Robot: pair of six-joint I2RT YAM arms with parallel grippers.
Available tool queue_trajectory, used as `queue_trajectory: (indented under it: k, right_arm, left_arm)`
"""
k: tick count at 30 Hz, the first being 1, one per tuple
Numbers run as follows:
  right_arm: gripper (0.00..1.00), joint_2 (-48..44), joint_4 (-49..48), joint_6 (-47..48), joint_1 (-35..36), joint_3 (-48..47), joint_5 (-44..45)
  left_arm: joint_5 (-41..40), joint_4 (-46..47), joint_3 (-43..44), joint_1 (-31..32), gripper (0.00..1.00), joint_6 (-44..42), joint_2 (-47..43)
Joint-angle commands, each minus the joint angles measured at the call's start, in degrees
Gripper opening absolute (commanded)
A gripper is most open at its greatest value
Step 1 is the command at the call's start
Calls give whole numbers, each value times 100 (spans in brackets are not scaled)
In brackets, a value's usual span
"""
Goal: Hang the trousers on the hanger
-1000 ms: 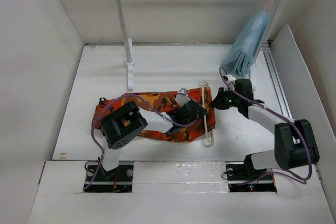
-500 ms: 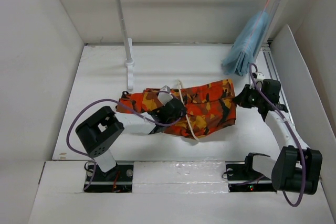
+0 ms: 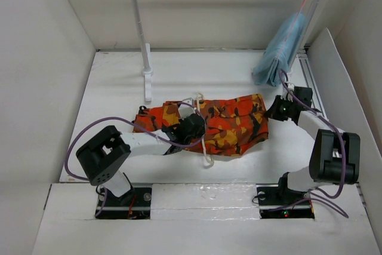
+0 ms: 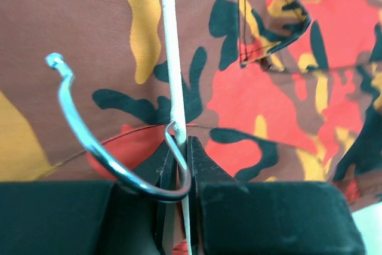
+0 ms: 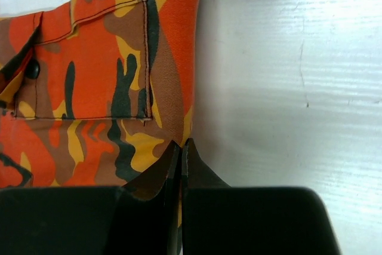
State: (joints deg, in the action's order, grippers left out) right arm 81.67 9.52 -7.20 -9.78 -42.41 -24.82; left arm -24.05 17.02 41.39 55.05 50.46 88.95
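Roughly midway: clamping the hanger (image 4: 172, 58) in left jaws, pinching the trousers (image 3: 236, 120) in right jaws, not yet lifting anything.

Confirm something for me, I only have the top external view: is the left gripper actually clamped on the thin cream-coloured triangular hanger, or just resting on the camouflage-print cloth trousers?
Observer: Clamped. The left wrist view shows the left gripper shut on the thin cream-coloured hanger, right where its slim metal hook joins the bar.
Operator: And the right gripper?
Observer: The right wrist view shows the right gripper shut on the edge of the orange, red, brown and black camouflage trousers, beside the bare white table.
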Motion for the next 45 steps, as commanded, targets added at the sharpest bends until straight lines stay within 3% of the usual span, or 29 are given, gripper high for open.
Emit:
queue_trajectory:
  k: [1,9,15,16,20,23,25,31,36,40,45]
  right_arm:
    - [0,69,-741,184,-41,-417,82]
    - [0,-90,-653,166,310,-224,416]
    - [1,-63,-486,96,565,-285,592]
    - [5,-81,-443,61,626,-294,601]
    - [56,-579,74,43,732,-399,601]
    - [76,-1142,723,113,785,-574,557]
    - [82,-2071,1198,96,986,-767,505]
    - [85,-3505,1658,-562,1845,-1304,-136]
    - [90,-3755,1387,-1502,2954,-2120,-199]
    - [91,-3465,222,-2249,3763,-2228,-400]
    - [90,-3053,-546,-2900,4589,-1789,-181]
  left_arm:
    - [-29,-295,19,41,0,-818,-167]
    - [68,-269,581,164,0,-854,-106]
    - [-301,-822,1160,164,0,-800,-123]
    - [-302,-840,1205,164,0,-766,-202]
    - [-415,-1348,1677,164,0,-642,-439]
    - [-626,-1927,2248,164,0,-677,-720]
    - [-776,-2297,2792,164,0,-861,-939]
    - [-785,-3361,4464,164,0,-1362,-889]
    - [-697,-3890,5748,164,0,-1705,-633]
    - [-680,-3488,5662,164,0,-1706,-624]
    - [-706,-2836,4748,164,0,-1460,-791]
